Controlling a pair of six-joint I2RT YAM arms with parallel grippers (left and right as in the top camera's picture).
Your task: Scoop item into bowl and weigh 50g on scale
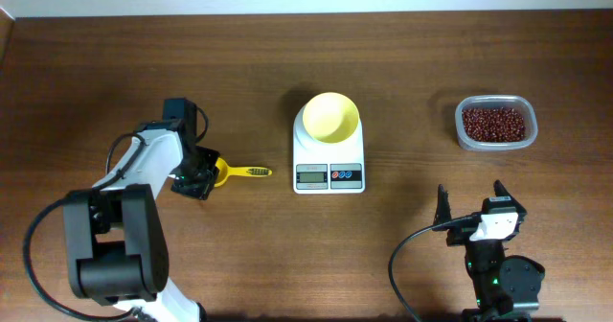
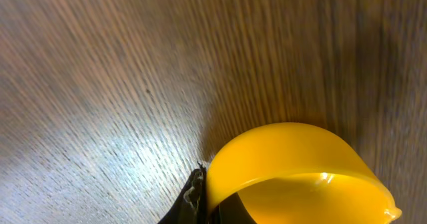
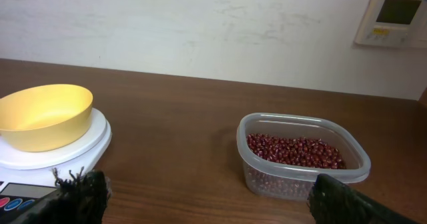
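Bean container (far right), scoop left of scale

The table is brown wood with fine grain and a soft sheen, the scoop glossy yellow plastic, the bowl and scale smooth plastic, the tub clear plastic, the beans faintly shiny.

A dark wooden table meets a white wall. A small control panel hangs there.
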